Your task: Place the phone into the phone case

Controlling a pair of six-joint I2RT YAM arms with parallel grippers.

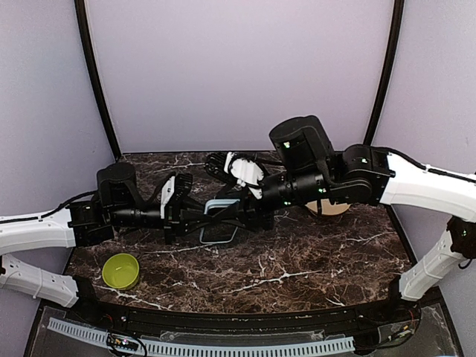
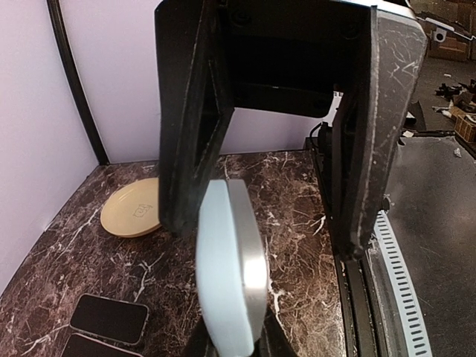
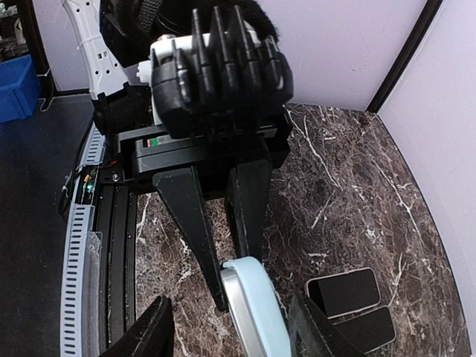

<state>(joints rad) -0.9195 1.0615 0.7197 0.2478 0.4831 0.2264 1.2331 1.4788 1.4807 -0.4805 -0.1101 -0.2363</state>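
A silver phone rests against a light blue case. The pair is held on edge above the marble table and shows mid-table in the top view. My left gripper is shut on its one end, its dark fingertips hugging both sides. My right gripper is open around the other end. Its right finger touches the case and its left finger stands well apart. The two grippers face each other.
Two dark phones lie flat on the table beside the grippers, also in the left wrist view. A tan plate sits at the back right. A green bowl sits front left.
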